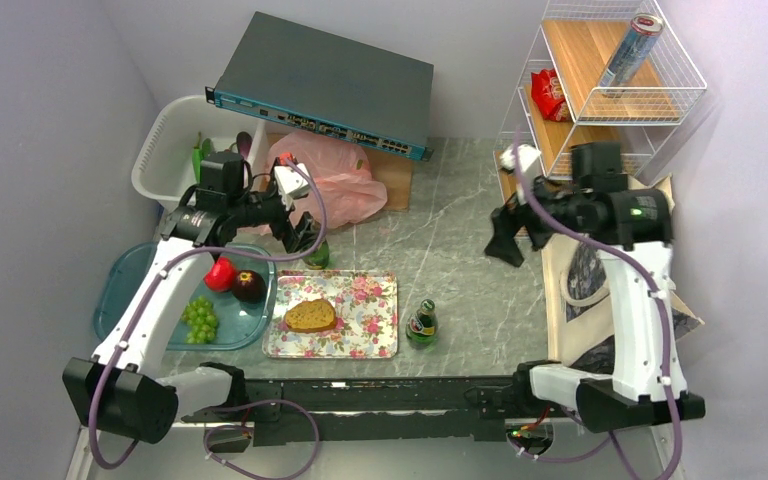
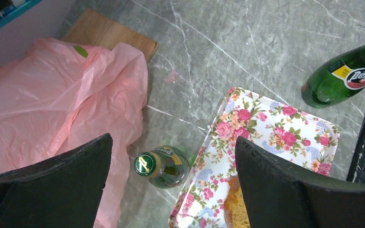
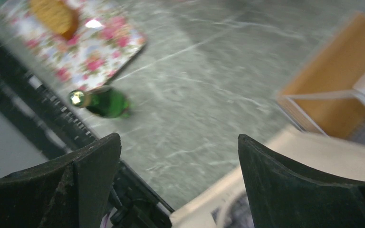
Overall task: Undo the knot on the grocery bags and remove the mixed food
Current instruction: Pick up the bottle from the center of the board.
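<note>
Upright bottle (image 2: 161,167), crumpled pink bag (image 2: 52,104)

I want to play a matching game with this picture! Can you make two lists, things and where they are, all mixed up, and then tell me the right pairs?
Things:
1. bread slice
2. green grapes
3. silver can
4. pink bag

Places:
A. on the top shelf of the wire rack
B. beside the white basket
C. on the flowery tray
D. on the blue-green tray

Right pairs: 1-C, 2-D, 3-A, 4-B.
</note>
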{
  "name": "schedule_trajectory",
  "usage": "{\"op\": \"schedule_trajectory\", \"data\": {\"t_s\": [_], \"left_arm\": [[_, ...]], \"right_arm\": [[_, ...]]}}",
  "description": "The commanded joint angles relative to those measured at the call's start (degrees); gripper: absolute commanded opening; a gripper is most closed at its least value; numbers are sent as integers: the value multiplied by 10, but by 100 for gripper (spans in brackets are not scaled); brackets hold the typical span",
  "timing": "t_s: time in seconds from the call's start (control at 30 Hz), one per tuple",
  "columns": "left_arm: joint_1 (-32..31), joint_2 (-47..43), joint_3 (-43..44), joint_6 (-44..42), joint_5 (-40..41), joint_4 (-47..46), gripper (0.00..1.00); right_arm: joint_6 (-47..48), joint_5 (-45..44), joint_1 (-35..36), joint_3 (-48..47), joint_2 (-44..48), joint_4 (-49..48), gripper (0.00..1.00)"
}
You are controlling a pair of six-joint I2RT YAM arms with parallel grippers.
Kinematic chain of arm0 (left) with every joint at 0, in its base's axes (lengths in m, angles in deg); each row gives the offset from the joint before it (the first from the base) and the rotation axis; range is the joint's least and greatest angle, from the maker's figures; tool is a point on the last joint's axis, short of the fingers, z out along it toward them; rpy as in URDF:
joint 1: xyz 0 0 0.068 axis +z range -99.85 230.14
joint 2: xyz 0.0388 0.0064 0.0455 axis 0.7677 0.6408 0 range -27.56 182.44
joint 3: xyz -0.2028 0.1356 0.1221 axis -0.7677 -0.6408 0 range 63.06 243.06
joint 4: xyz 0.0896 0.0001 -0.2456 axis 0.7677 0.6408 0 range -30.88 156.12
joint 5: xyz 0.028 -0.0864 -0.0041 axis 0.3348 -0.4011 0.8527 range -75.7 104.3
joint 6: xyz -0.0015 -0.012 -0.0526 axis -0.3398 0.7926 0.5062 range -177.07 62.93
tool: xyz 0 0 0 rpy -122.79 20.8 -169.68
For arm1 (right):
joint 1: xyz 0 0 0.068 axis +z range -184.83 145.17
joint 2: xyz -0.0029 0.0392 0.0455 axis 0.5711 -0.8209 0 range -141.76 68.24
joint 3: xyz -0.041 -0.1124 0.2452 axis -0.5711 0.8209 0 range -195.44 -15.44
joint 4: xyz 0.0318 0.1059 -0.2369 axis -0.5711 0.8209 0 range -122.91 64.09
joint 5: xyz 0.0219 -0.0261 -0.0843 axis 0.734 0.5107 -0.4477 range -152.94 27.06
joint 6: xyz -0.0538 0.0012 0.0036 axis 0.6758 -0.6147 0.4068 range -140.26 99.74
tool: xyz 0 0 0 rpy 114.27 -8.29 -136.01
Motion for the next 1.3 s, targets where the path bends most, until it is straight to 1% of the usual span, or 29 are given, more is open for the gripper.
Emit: {"op": "schedule_trajectory", "data": {"t_s": [0.0,0.1,0.17,0.23,0.4,0.47,0.53,0.73,0.87,0.93,1.03,1.2,1.27], "left_arm": [[1,-38,0,-3,3,27,99],[1,-52,-5,-1,16,42,99],[1,-62,-6,0,26,53,99],[1,-73,-9,0,35,66,99],[2,-106,-24,-3,59,91,99],[2,-115,-25,-2,66,100,99],[2,-126,-29,0,71,109,99],[2,-146,-44,9,81,112,99],[2,-153,-49,16,82,110,99],[2,-156,-53,18,80,108,100],[2,-160,-54,19,78,108,99],[2,-166,-58,12,78,110,99],[2,-166,-60,13,77,107,99]], "right_arm": [[-6,-6,125,72,30,-49,92],[5,-49,218,106,28,-69,90],[13,-66,268,126,27,-87,89],[20,-66,298,155,33,-115,88],[20,-55,368,230,36,-189,82],[31,-67,392,246,33,-208,78],[40,-69,412,255,28,-214,77],[52,-76,450,299,29,-242,76],[55,-92,453,317,22,-269,69],[58,-97,453,325,20,-273,64],[62,-105,453,344,24,-278,59],[61,-118,454,358,24,-278,57],[58,-120,454,365,28,-283,53]]}}
